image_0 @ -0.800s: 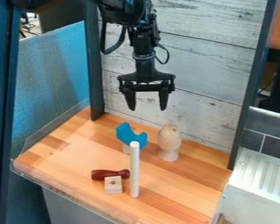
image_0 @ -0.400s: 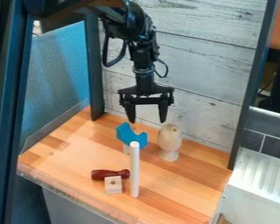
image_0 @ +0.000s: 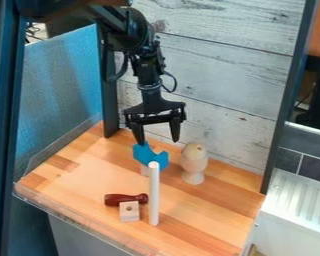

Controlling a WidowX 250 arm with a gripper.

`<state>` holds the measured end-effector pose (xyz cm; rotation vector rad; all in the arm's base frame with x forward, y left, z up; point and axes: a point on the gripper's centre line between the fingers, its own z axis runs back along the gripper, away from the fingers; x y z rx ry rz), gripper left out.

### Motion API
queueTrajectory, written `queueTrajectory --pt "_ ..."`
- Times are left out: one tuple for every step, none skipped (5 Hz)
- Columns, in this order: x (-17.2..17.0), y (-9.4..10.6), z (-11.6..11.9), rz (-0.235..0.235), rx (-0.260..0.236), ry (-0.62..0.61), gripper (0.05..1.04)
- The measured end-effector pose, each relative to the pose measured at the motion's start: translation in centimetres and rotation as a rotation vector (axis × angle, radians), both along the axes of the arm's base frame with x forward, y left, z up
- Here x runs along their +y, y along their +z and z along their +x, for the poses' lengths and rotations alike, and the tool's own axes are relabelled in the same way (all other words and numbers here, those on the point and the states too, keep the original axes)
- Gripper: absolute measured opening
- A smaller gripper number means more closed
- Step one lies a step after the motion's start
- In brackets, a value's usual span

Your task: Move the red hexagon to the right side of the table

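And here's the black gripper [image_0: 158, 143], hanging over the back part of the wooden table [image_0: 76, 180], fingers pointing down and spread well apart, and there's nothing in its grip! One fingertip lines up with the top of the blue notched piece [image_0: 149, 156]; whether they touch, I can't tell from this angle. That blue piece sits toward the back edge, left of the table's middle, with a pale bit of wood showing beneath it. Down in front, nearer the front edge and over on the left half, lies the red piece [image_0: 124, 199], a dark, handle-shaped thing on its side, its rounded knob pointing to the right. Tucked right in front of it, overlapping it in the view, is the pale block [image_0: 129, 212] with a round hole in its face. Just to the right of that knob, the long white rod [image_0: 154, 195] appears to stand upright, its top end crossing in front of the blue piece's lower edge. And look to the right of the blue piece: there's the wooden egg shape [image_0: 193, 159], upright on its flared foot, nearer the back edge than the front. Behind them all rises the whitewashed plank wall [image_0: 223, 75], meeting the table along its back edge.
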<state>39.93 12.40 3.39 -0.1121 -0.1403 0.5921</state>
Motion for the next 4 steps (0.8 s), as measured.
queueTrajectory --pt "1.0 -0.7 -0.5 -0.049 -0.027 0.116 1.001" --pt "1.3 -1.6 -0.8 -0.082 -0.052 0.203 1.001" --pt "1.2 -2.6 -1.1 -0.087 -0.065 0.262 1.001" --pt "1.4 -2.8 -0.9 -0.069 -0.085 0.295 1.001"
